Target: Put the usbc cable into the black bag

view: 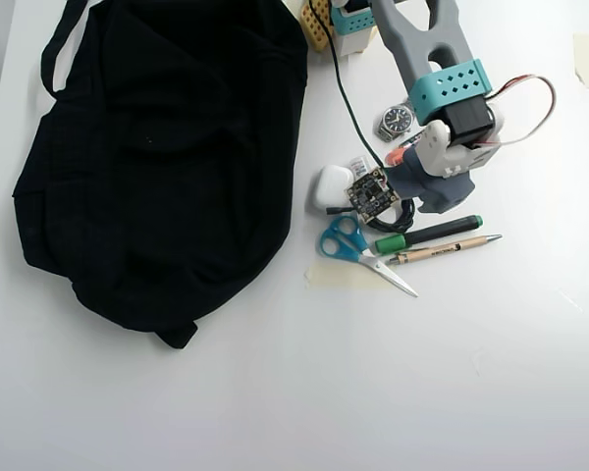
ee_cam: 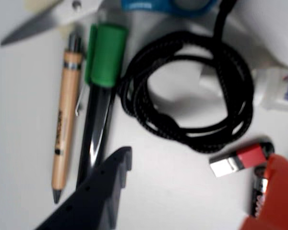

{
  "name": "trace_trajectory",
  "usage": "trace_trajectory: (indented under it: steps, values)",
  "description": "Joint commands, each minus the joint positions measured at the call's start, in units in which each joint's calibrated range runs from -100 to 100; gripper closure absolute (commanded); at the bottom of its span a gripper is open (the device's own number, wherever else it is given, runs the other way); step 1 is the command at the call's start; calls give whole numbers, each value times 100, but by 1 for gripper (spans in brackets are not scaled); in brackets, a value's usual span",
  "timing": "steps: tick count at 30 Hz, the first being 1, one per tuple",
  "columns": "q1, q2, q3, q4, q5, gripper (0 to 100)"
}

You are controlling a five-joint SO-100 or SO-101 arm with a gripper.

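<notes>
- One braided black usbc cable lies coiled in several loose loops on the white table; in the wrist view it fills the centre and runs out toward one o'clock.
- Several neighbours crowd it in that view: a green-capped marker and a wooden pen at nine o'clock, scissors at eleven, a small red-and-silver plug at five. Whether that plug belongs to the cable, I cannot tell.
- Overhead, the coil is mostly hidden under the camera board; only a bit of it shows at the board's lower right, just beside the dark finger. The black bag lies well apart at nine o'clock.
- Spread wide, the gripper hovers with its dark finger at seven o'clock and orange finger at five, pinching nothing.
- Handling, as I judge it: light, limp, and grippy from the braid. A pinch across the bundled strands at six o'clock of the coil should lift all loops together. Taking a single strand risks the coil unwinding and trailing, dragging pens along.
</notes>
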Motion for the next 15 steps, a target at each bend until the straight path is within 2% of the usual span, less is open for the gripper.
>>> trace_trajectory:
  steps: [1,8,15]
  values:
    - [-83,45,-37,46,-11,64]
    - [-45,145,-28,20,26,64]
    - [202,153,-28,-5,440,64]
